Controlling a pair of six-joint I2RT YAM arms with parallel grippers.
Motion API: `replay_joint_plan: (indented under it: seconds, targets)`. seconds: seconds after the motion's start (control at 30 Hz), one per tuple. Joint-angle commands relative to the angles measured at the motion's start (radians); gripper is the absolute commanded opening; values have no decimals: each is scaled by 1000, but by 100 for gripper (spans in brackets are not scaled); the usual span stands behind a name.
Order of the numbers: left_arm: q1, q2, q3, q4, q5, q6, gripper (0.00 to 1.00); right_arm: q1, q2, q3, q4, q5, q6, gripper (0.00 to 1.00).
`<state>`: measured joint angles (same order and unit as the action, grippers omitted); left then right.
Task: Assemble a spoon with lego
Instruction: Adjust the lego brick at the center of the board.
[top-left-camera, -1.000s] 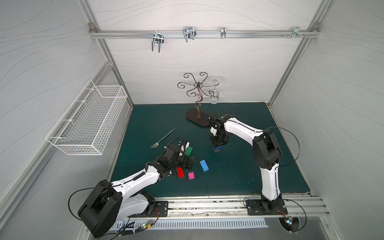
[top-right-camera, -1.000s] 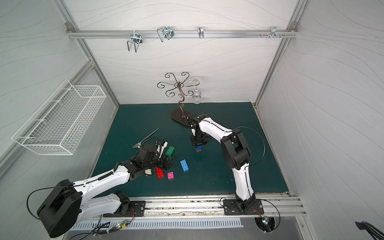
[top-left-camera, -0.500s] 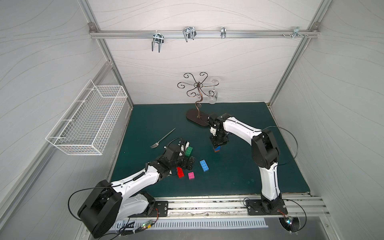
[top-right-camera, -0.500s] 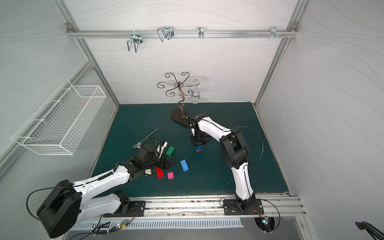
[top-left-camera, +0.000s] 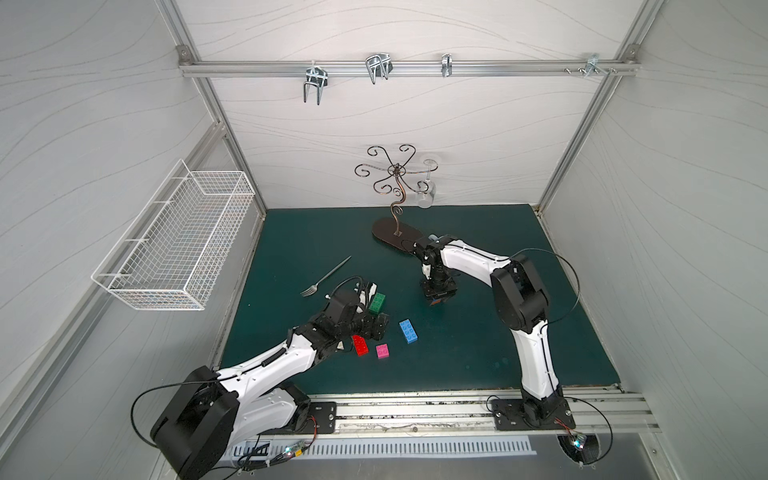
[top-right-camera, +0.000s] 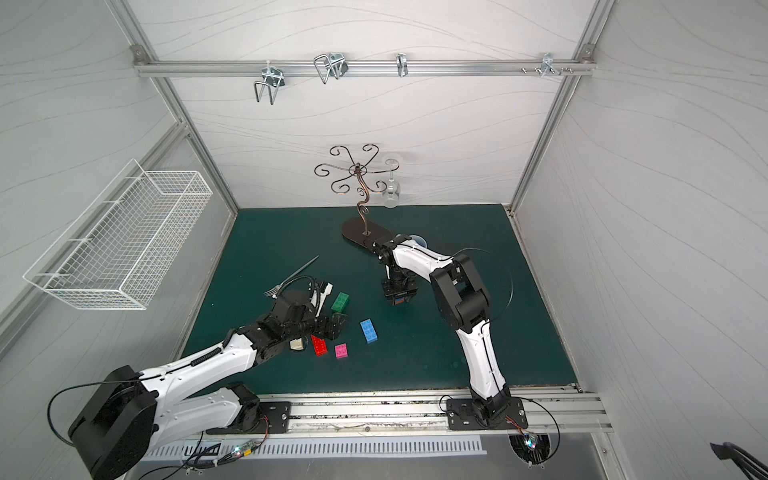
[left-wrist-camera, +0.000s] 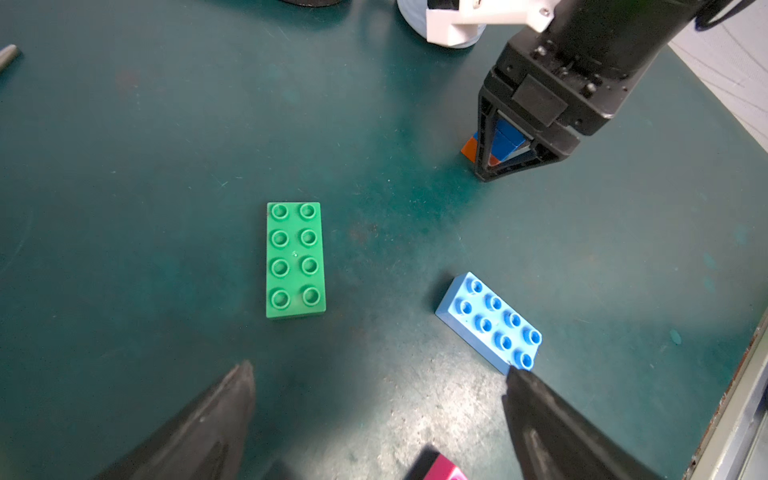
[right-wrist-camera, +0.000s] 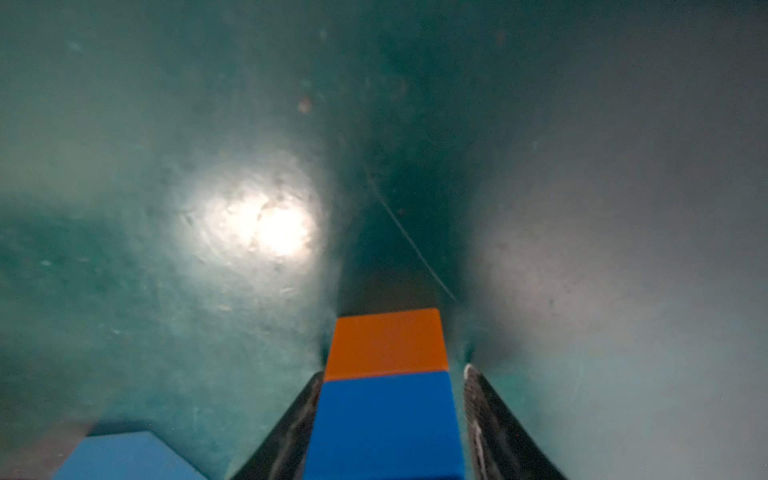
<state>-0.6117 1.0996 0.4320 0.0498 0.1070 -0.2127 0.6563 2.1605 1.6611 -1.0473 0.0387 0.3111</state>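
right hand (top-left-camera: 437, 300) points straight down at the bench (top-left-camera: 457, 365) near its middle. its fingers (right-wrist-camera: 482, 415) stand slightly apart on either side of the spoon stem (left-wrist-camera: 500, 145). in the right wrist view one finger lies against the stem and a thin gap shows at the other. the stem stands on end, with the orange brick (right-wrist-camera: 386, 340) lowest on the bench and the blue brick (right-wrist-camera: 386, 419) above it.

left hand (left-wrist-camera: 380, 370) hovers low with its fingers spread wide and nothing between them. ahead of it the green brick (left-wrist-camera: 295, 259) and the light blue brick (left-wrist-camera: 490, 322) lie flat, studs up, apart from each other. one fingertip is close to a corner of the light blue brick. the red brick (top-left-camera: 360, 345) and pink brick (top-left-camera: 382, 351) lie side by side nearer the front edge. a white brick (top-right-camera: 296, 344) peeks out beside the left wrist. the fork (top-left-camera: 326, 276) lies beyond the left hand.
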Motion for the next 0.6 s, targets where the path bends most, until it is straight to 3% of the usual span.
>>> replay_joint_plan:
  seconds: [0.0,0.3,0.57]
  targets:
    - [-7,-18,-4,5,-14,-4,98,9,-44,-20,3,-52,26,56]
    - [-11,-4,1,3,-9,-5,98,12,-76,-42,4,-147,62,64]
    - [-15,-42,-3,-16,-22,-7,98,14,-124,-78,2,-133,77,69]
